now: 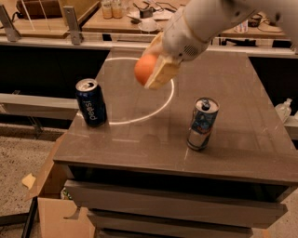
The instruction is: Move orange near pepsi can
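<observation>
The orange (145, 68) is held in my gripper (152, 69), in the air above the middle of the brown table (242, 135). The cream fingers (163, 73) are shut on it, with the white arm reaching in from the upper right. The pepsi can (91, 102), dark blue with white lettering and a silver top, stands upright near the table's left edge. It is below and to the left of the orange, with a clear gap between them.
A taller slim silver can (201, 123) with blue-red print stands upright at the table's right middle. A bright ring of light (170, 100) lies on the tabletop. Cardboard boxes (53, 211) sit on the floor at lower left. A cluttered counter (121, 14) runs behind.
</observation>
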Robot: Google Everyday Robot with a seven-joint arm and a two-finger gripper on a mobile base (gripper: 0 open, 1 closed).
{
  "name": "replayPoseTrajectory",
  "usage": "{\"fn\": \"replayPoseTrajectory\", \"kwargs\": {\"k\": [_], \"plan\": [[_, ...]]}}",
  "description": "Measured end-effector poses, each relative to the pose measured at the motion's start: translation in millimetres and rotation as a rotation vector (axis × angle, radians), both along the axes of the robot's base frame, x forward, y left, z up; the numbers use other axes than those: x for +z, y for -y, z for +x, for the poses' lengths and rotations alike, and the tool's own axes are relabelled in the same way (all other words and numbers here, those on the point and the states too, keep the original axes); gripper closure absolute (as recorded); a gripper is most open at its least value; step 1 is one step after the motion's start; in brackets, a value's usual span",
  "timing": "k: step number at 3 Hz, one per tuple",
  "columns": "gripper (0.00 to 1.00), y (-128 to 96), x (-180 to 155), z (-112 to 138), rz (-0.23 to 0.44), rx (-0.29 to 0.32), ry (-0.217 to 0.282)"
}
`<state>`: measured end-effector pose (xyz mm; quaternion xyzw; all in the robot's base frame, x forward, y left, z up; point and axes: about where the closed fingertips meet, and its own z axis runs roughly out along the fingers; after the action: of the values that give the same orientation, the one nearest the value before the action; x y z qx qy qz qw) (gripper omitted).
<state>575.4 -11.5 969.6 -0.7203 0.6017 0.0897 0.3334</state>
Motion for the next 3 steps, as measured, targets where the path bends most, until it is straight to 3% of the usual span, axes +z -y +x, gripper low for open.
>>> {"fn": "replayPoseTrajectory", "kwargs": {"k": [1, 2, 3], "plan": [[1.0, -22.1, -74.4, 7.7, -0.041, 0.014, -0.068], [1.0, -37.2, -114.3, 17.6, -0.051, 0.028, -0.103], [1.0, -42.1, -121.1, 22.0, -0.047, 0.033, -0.109]]}}
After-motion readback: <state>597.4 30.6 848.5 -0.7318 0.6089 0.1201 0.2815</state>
